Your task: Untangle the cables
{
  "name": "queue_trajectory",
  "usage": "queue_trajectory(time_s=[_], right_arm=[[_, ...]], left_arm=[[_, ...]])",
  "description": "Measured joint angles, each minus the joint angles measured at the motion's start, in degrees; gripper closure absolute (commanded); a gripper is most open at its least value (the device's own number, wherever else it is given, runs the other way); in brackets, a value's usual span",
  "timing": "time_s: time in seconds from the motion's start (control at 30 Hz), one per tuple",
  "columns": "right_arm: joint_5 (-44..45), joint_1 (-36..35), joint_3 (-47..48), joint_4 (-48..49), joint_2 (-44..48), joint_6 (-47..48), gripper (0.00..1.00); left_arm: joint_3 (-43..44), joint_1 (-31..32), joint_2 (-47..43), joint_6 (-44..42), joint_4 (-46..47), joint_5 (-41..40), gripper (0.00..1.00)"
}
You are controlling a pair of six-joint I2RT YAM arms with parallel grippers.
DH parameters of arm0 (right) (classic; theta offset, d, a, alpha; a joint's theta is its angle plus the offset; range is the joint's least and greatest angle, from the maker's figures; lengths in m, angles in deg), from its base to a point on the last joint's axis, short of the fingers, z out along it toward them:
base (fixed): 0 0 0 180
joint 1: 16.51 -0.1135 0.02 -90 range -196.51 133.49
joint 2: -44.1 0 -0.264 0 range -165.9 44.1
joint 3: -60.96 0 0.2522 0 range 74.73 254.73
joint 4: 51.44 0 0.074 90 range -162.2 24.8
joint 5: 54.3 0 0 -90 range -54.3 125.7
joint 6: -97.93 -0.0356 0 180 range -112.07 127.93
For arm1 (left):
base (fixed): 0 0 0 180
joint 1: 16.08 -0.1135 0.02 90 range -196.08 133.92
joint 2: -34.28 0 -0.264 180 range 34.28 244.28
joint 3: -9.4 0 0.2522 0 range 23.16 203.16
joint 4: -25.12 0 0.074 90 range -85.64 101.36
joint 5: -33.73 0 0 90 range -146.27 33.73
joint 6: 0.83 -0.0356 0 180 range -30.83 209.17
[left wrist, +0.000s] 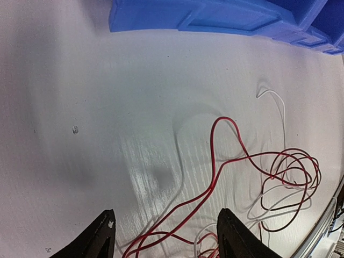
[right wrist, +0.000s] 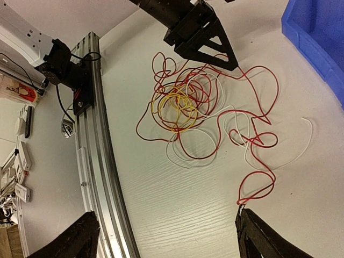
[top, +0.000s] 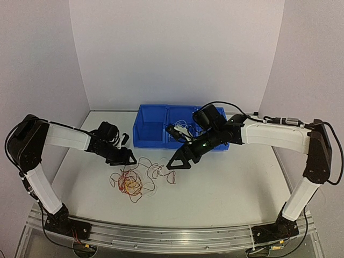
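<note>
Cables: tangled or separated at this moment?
Tangled: the red, white and yellow cables overlap in one loose heap, yellow loops at its middle.

Three blue plastic bins (top: pixel 149 141) stand side by side, touching, at the back of the white, wood-grained surface (top: pixel 231 188). An aluminium rail (top: pixel 172 237) runs along the surface's near edge. A pale backdrop (top: pixel 177 48) curves round the back and both sides, and beyond the rail in the right wrist view lie small pale items too blurred to name.
</note>
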Motion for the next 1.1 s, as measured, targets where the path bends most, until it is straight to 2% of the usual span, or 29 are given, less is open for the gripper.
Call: queue_trajectory(time_s=[0.17,0.33,0.43,0.53,0.6,0.73,0.87,1.1], right_arm=[[0.0,0.0,0.0,0.0,0.0,-0.2,0.16],[0.1,0.0,-0.4,0.0,0.0,-0.2,0.16],[0.4,0.0,-0.5,0.0,0.1,-0.2,0.16],[0.8,0.0,-0.5,0.0,0.2,-0.5,0.16],[1.6,0.0,-0.5,0.0,0.2,-0.7,0.16],[6.1,-1.1,-0.5,0.0,0.2,-0.9,0.16],[12.4,-6.0,0.7,-0.4,-1.0,0.2,0.16],[16.9,-16.3,10.8,2.5,-13.1,2.8,0.17]], left_arm=[[0.0,0.0,0.9,-0.3,0.2,0.8,0.56],[0.0,0.0,2.7,-0.5,0.1,0.9,0.60],[0.1,0.0,3.1,-0.6,0.1,1.0,0.73],[0.1,0.0,3.1,-0.7,0.1,1.0,0.92],[0.1,0.0,3.2,-0.4,0.1,1.2,1.00],[0.1,0.0,3.2,0.6,0.1,1.3,1.00],[0.0,0.0,2.8,3.9,0.4,1.8,1.00],[-4.9,0.2,-4.0,13.4,3.1,1.6,1.00]])
